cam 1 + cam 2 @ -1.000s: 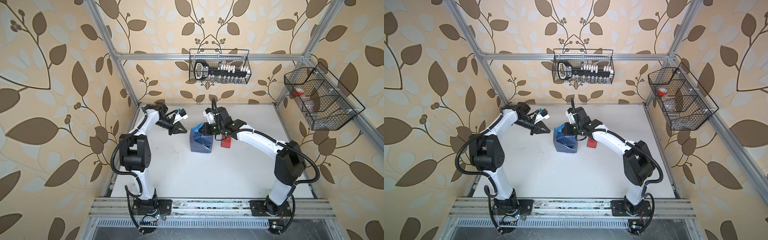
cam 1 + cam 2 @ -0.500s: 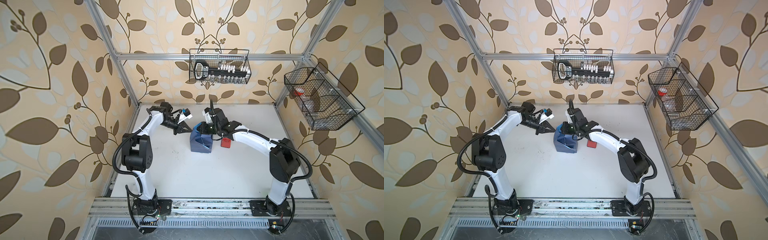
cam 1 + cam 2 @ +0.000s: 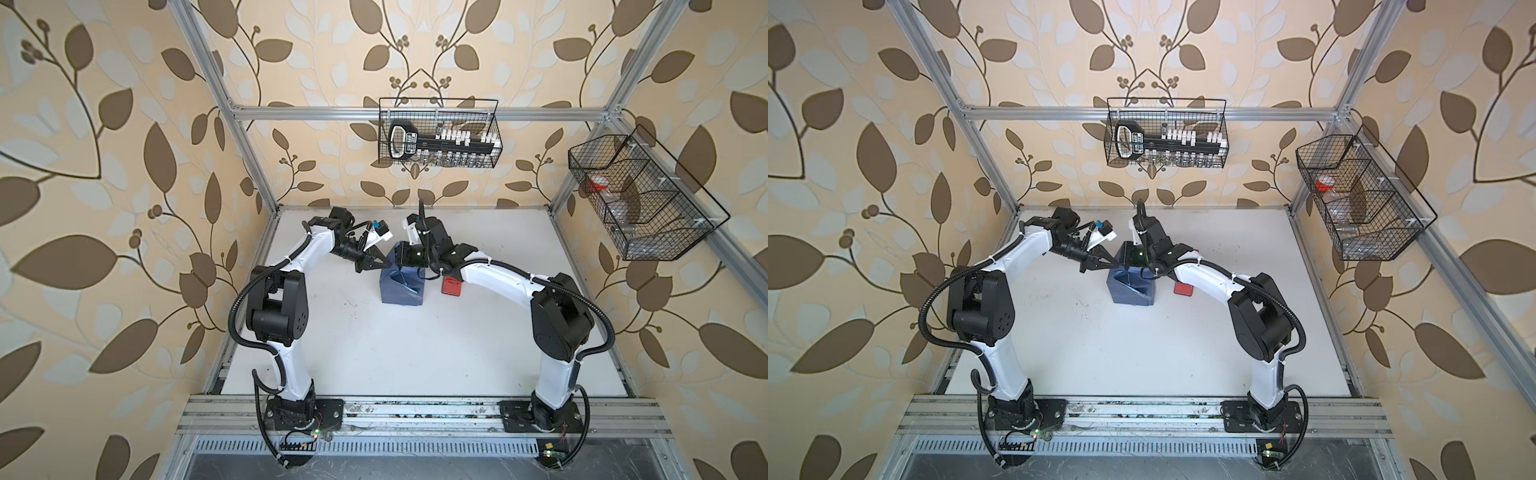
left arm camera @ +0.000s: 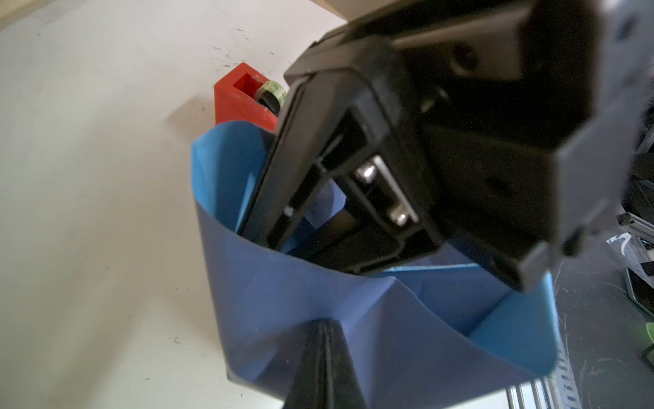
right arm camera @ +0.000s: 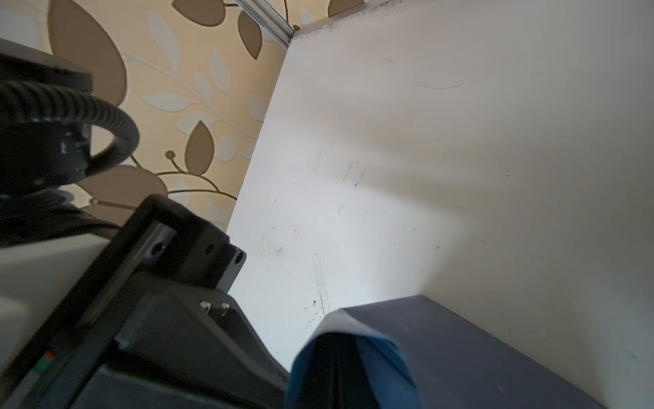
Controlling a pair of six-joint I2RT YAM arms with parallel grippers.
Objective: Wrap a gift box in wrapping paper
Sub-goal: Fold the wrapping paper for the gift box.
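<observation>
Leaf-print walls [image 3: 124, 166] around white, scuffed surface [image 3: 374, 353]. Back-wall wire basket [image 3: 436, 99]: label on black tool [image 3: 405, 143] unreadable. Far-centre of surface: wrapping paper [image 3: 401, 289], dark face out, open-topped; gift box hidden within. Just beside it, red tape dispenser [image 3: 451, 286]. Closed left fingers [image 3: 376, 262] touch paper's outside. Closed right fingers [image 4: 274, 198] reach into open top; pinch on paper unclear.
</observation>
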